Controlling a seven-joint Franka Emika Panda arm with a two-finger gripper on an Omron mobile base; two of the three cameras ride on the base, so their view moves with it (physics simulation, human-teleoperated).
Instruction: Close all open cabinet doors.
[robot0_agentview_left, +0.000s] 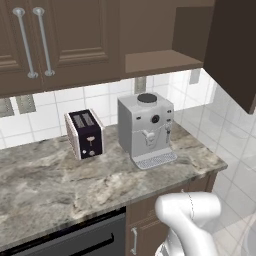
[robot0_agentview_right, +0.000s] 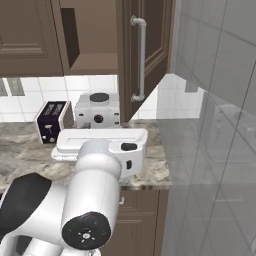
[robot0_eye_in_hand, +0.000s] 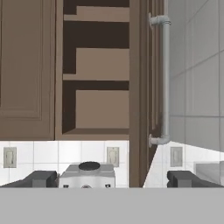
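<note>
1. The dark brown wooden upper cabinet door with a long silver bar handle (robot0_eye_in_hand: 139, 87) stands swung out, edge-on toward the hand camera, baring the shelves (robot0_eye_in_hand: 96, 76) behind it.
2. The gripper (robot0_eye_in_hand: 111, 178) has its 2 dark fingertips spread wide, holding nothing, below the door's lower edge.
3. On the marbled stone counter (robot0_agentview_left: 60, 175) sit a white coffee machine (robot0_agentview_left: 146, 130) and a dark 2-slot toaster (robot0_agentview_left: 85, 134), apart.
4. The neighbouring 2 panelled doors (robot0_agentview_left: 60, 40) lie closed.
</note>
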